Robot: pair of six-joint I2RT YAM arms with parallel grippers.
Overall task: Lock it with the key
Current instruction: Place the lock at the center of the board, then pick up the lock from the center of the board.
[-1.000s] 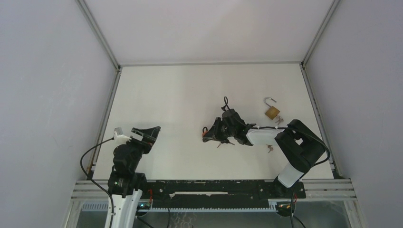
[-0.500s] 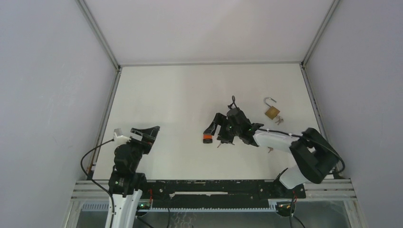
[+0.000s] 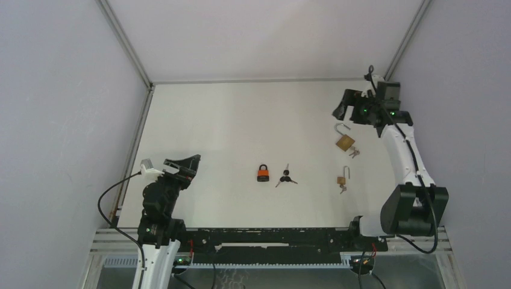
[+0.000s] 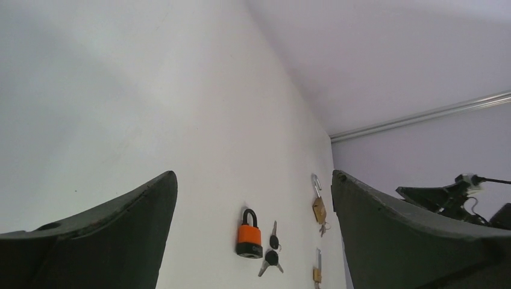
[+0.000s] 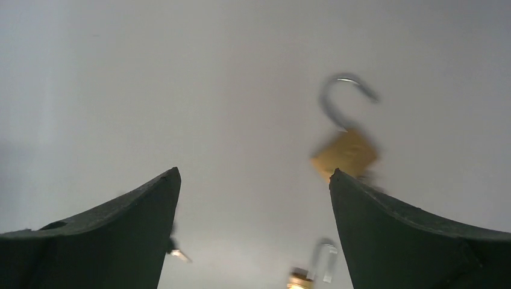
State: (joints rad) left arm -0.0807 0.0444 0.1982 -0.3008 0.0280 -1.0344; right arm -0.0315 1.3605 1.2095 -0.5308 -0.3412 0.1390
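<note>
Right gripper (image 5: 254,173), spread wide and empty, is hovering just beyond the brass padlock (image 5: 346,154), whose open shackle is pointing far.

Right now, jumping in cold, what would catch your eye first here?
The orange padlock sits at mid-table, shackle closed, with black-headed keys just right of it. Near the right edge lie a larger brass padlock, farther back, and a smaller brass padlock, nearer, both shackles open. The right gripper hangs open beyond the larger one.
</note>
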